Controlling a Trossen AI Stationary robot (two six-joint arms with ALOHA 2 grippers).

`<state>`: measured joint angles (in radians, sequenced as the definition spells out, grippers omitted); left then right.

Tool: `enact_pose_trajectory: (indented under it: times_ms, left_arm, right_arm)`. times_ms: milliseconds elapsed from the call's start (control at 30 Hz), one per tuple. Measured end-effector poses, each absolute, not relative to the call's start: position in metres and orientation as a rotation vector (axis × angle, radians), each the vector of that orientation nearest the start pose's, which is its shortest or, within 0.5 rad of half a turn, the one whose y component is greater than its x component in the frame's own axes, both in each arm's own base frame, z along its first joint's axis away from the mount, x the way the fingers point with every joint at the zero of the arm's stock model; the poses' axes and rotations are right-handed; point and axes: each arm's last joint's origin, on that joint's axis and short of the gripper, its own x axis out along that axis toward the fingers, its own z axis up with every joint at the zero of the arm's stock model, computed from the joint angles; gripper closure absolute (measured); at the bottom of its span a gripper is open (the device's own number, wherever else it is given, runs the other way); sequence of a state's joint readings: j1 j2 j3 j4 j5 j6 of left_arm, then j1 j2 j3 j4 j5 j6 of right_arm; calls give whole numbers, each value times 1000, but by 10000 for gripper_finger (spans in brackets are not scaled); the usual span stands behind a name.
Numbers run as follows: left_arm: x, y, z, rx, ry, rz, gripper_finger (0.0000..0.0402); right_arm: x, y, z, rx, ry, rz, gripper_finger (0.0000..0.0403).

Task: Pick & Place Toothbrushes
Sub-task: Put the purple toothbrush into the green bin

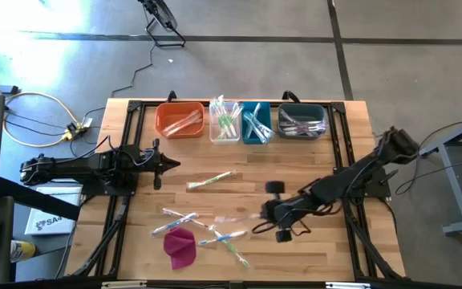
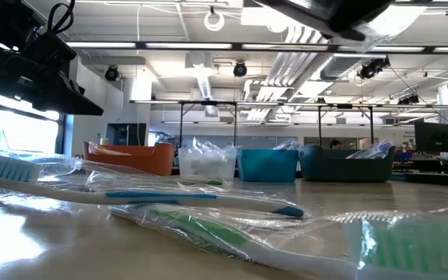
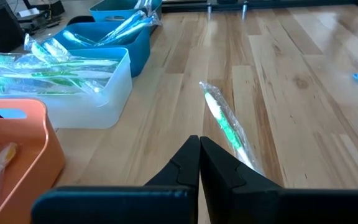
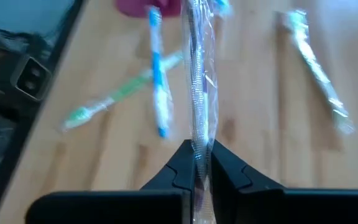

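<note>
Fingers of the right gripper (image 4: pixel 196 163) pinched a clear-wrapped white toothbrush (image 4: pixel 197 93) that stuck out forward above the wooden table (image 4: pixel 253 93).

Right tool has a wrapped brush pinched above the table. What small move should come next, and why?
Probably carry it toward the row of bins at the table's far edge. The right tool is shut on a clear-wrapped toothbrush with a pale handle, lifted off the wooden table, and the dark grey bin of similar pale brushes looks the likeliest target.
</note>
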<state>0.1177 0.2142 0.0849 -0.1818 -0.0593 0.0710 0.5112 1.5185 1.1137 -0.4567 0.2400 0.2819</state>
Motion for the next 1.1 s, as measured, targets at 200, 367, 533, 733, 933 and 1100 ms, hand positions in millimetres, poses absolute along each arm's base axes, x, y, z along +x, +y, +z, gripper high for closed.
enact_pose_trajectory:
  times_ms: [200, 367, 533, 733, 933, 1100]
  left_arm:
    - [104, 14, 158, 59, 317, 162, 396]
    - [104, 14, 158, 57, 317, 160, 396]
    - [104, 14, 158, 57, 317, 159, 396]
    - [104, 14, 158, 57, 317, 159, 396]
    - [104, 14, 158, 58, 317, 158, 396]
    - [104, 14, 158, 58, 317, 157, 396]
  right_arm:
    - [260, 138, 272, -38, 812, 3, 389]
    - [244, 124, 281, -34, 823, -148, 389]
    - [234, 109, 284, -48, 847, -275, 389]
    - [230, 84, 280, -77, 940, -441, 389]
    - [231, 52, 278, -79, 964, -646, 389]
    - [229, 29, 277, -98, 1016, -766, 389]
